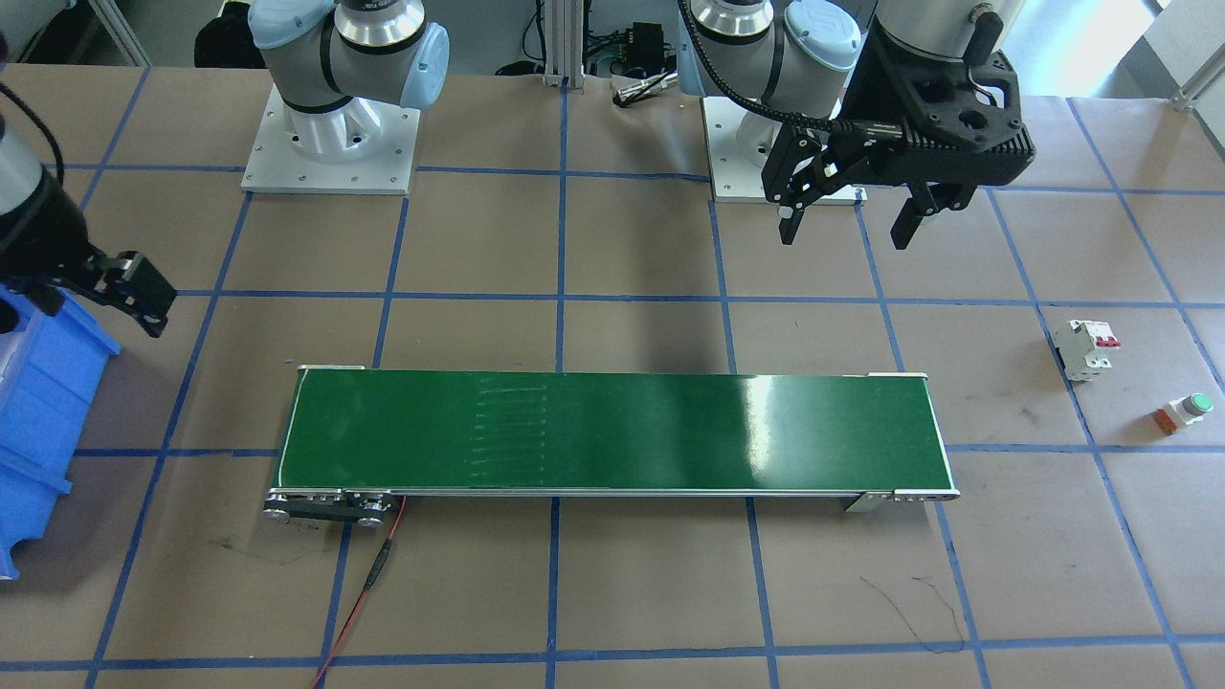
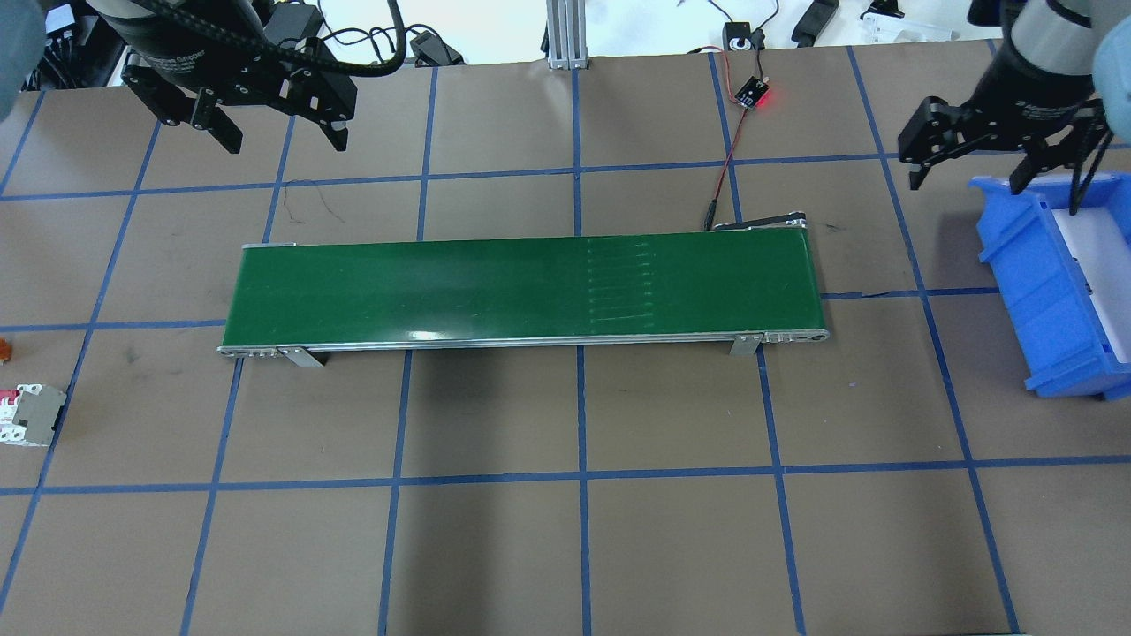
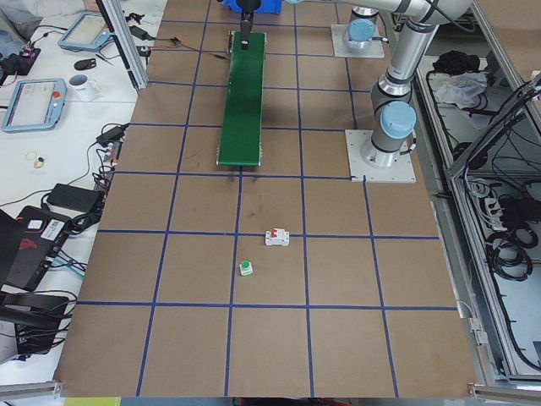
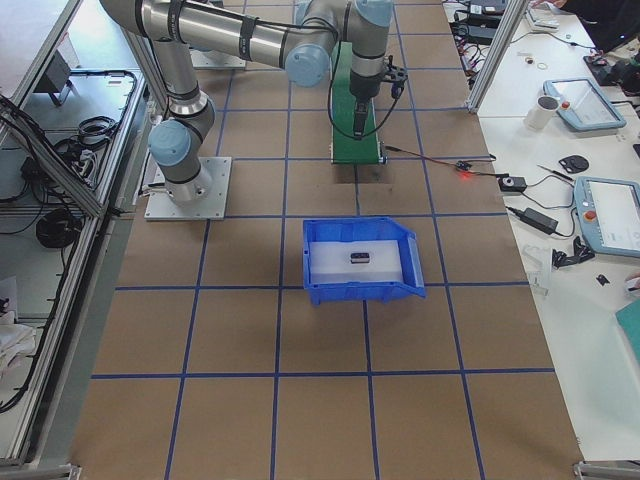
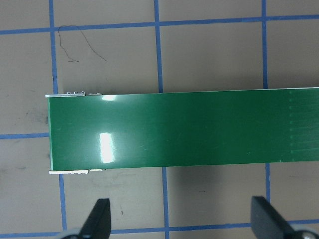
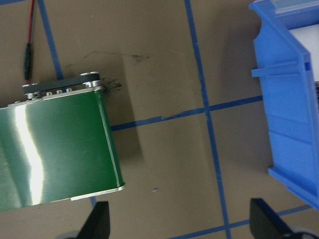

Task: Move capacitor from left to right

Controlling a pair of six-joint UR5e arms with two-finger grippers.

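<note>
The capacitor (image 4: 360, 258), a small dark piece with pale ends, lies on the white floor of the blue bin (image 4: 362, 288) in the exterior right view. My right gripper (image 2: 967, 177) is open and empty, and hovers above the table between the belt's end and the bin's near wall (image 2: 1043, 283). Its wrist view shows both fingertips (image 6: 97, 219) apart with nothing between them. My left gripper (image 2: 284, 140) is open and empty, and hovers behind the left end of the green conveyor belt (image 2: 521, 287). It also shows in the front view (image 1: 847, 233).
A white circuit breaker with red switches (image 1: 1086, 349) and a green-capped push-button (image 1: 1187, 410) lie on the table on my left side. A red wire (image 2: 729, 150) runs from the belt's right end to a small board at the back.
</note>
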